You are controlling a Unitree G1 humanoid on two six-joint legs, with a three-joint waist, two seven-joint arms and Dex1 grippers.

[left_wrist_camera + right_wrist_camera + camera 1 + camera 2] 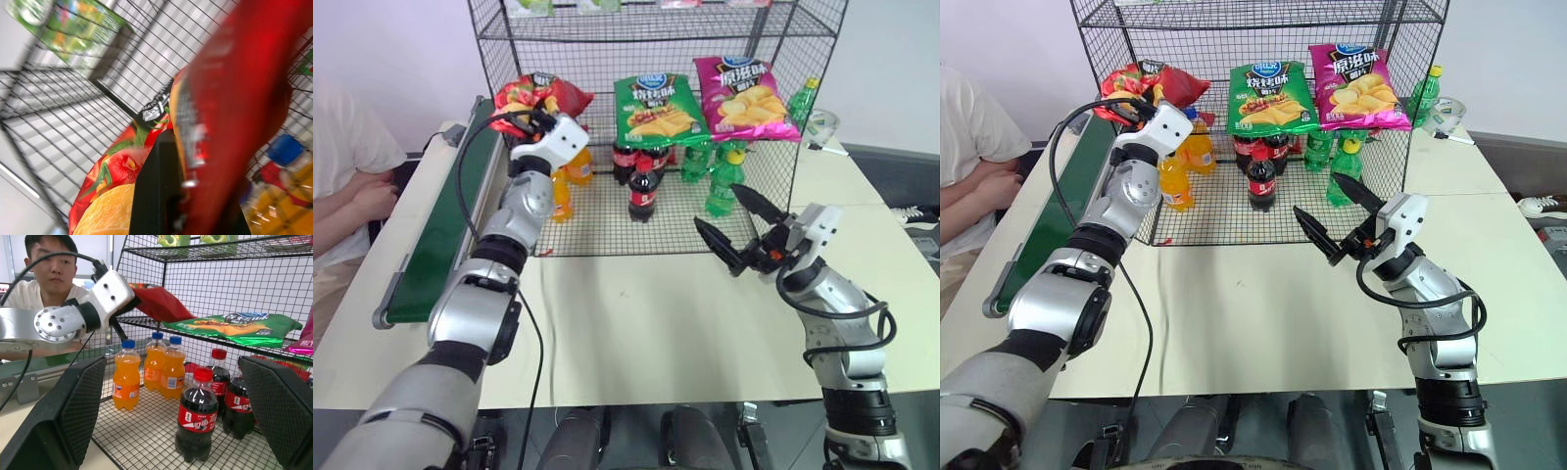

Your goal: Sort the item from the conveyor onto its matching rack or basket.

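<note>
The item, a shiny red crisp bag [544, 96], is at the left end of the black wire rack's [607, 237] middle shelf, beside the green bag. My left gripper [532, 119] is shut on its near edge, and the left wrist view shows a black finger [161, 186] pressed against the red foil [234, 98]. Whether the bag rests on the shelf wire I cannot tell. The dark-green conveyor [440, 225] runs along the table's left side with nothing on the stretch I see. My right gripper [717, 206] hangs open in front of the rack's bottom tier, holding nothing.
On the middle shelf lie a green bag [654, 108] and a pink bag [744, 98]. The bottom tier holds orange bottles [560, 196], cola bottles [642, 191] and green bottles [724, 186]. A person [342, 166] sits at the left behind the conveyor.
</note>
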